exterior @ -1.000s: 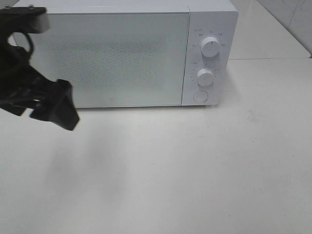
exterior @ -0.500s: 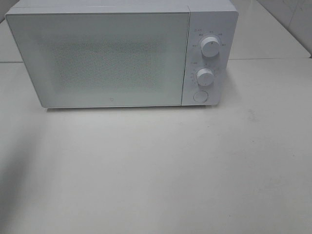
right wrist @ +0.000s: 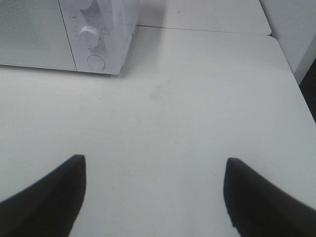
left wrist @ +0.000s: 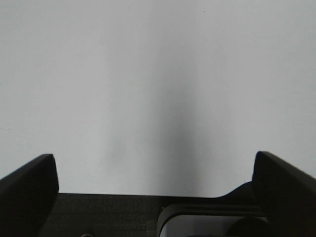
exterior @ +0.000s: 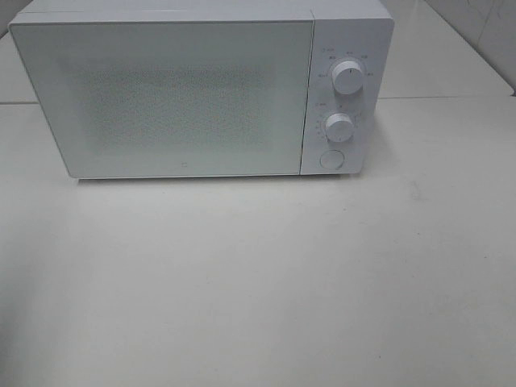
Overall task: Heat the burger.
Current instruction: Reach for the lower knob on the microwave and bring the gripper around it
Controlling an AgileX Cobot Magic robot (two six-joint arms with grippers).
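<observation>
Burger unseen; microwave door shut; left gripper, right gripper both spread wide.

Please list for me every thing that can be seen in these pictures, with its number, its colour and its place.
microwave: one, white, door shut, at the back of the table
knobs: two, white, one above the other on the microwave's right panel
button: one, white, round, just below the lower knob
table: one, off-white, under the microwave
burger: none visible in any view
left gripper: one, black fingers apart, over bare table, holding nothing
right gripper: one, black fingers apart, over the table in front of the microwave's panel end, holding nothing
</observation>
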